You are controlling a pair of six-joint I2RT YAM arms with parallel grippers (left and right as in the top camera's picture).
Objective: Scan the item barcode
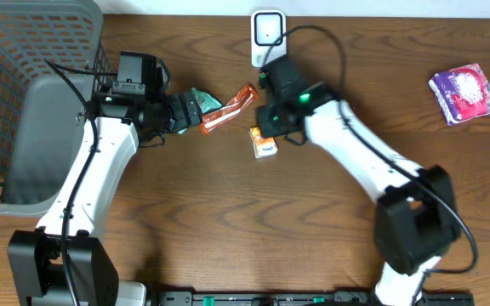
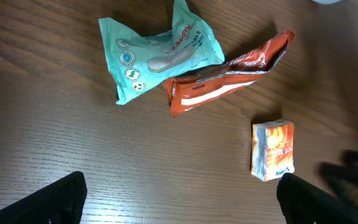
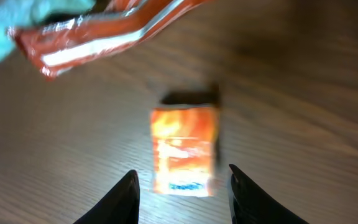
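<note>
The box (image 3: 185, 149) lies flat on the table (image 3: 303, 124), under the right gripper (image 3: 182, 190), jaws part open, empty. Likely light, stiff carton: grip across its long sides.

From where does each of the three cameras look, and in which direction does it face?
Overhead: above the table, facing straight down; shows basket, scanner, left arm, right arm.
Left wrist: on the left arm, facing down at teal pouch, red packet and box; left fingers in the bottom corners.
Right wrist: on the right arm, facing down, close over the box; right fingers at the bottom edge; blurred.
Shared: both wrist views show box and red packet.
</note>
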